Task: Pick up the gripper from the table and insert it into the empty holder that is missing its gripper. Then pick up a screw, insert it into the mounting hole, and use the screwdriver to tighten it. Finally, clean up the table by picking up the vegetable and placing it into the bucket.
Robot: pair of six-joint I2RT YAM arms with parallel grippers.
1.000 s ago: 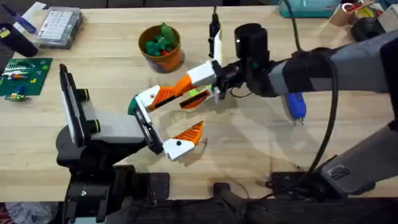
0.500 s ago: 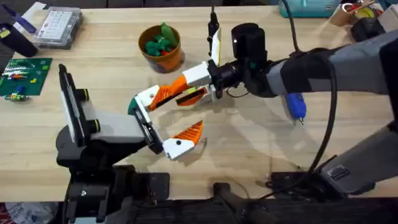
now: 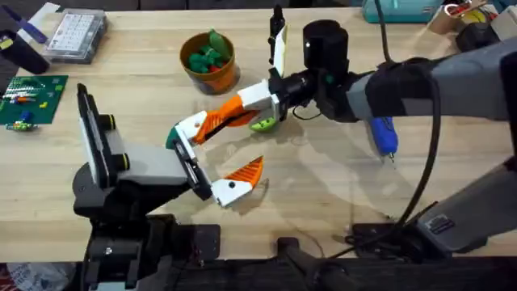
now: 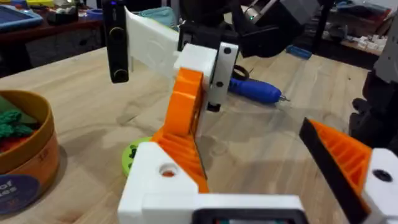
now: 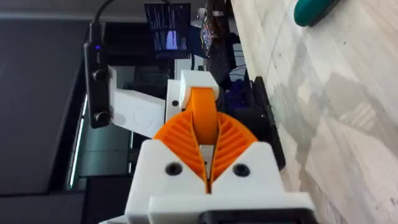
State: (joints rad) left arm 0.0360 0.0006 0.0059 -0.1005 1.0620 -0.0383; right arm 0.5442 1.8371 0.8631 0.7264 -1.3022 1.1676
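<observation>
Beside the vegetable [image 3: 264,124], the right pincer [image 3: 242,109] clamps the left pincer's [image 3: 218,162] finger [image 3: 212,123].

Black arms w/ cables; white claws, orange ribbed pads [image 3: 248,170], apparently screwed.

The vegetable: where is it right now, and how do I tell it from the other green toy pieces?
Start at the brown-orange bucket near the far edge of the table; then look toward the table's middle. The vegetable lies flat on the wood, just under the right gripper. It is lime green, round, with a darker centre, while the other toys are dark green and red and sit inside the bucket.
</observation>
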